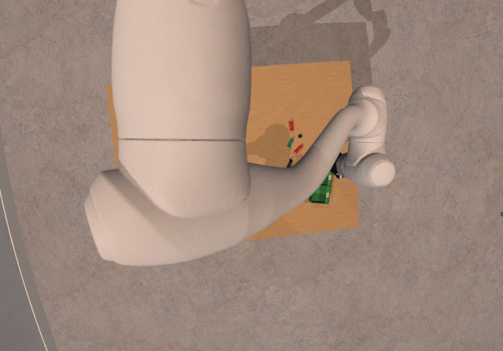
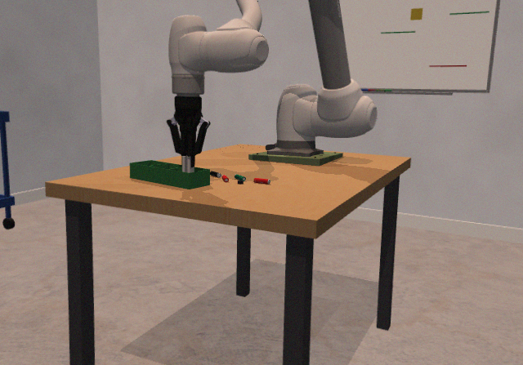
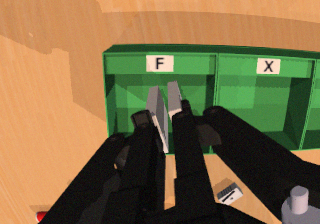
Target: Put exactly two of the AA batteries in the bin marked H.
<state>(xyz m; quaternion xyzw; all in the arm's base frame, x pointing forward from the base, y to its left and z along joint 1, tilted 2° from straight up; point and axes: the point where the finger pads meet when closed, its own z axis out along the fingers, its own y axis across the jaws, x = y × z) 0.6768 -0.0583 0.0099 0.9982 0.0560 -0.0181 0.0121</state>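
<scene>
In the exterior view, the green bin row (image 1: 327,188) (image 2: 168,177) (image 3: 132,66) is at the left of the loose things on the worktop (image 1: 300,96) (image 2: 274,201) (image 3: 40,99). F and X are readable from the wrist; H cannot be made out.

The hand (image 1: 338,166) (image 2: 188,169) (image 3: 167,98) points down over the F compartment, its fingers nearly together with nothing between them.

To its right come a black battery (image 1: 289,162) (image 2: 215,174), a red battery (image 1: 298,148) (image 2: 225,178) (image 3: 40,217), a green battery (image 1: 290,143) (image 2: 239,177) with a small dark piece (image 1: 299,136) (image 2: 240,181) just beside it, and, farthest right, another red battery (image 1: 291,125) (image 2: 261,180). All four batteries lie on their sides outside the bins, apart from the hand. Which are AA size I cannot tell.

Each battery should be stiff, light for this arm but dense for its size, with a smooth sleeve that may roll or slip. I would grip across the middle of the barrel, fingers either side, pressing only moderately. The red one nearer the bins has neighbours close by, so an opening finger could nudge them.
</scene>
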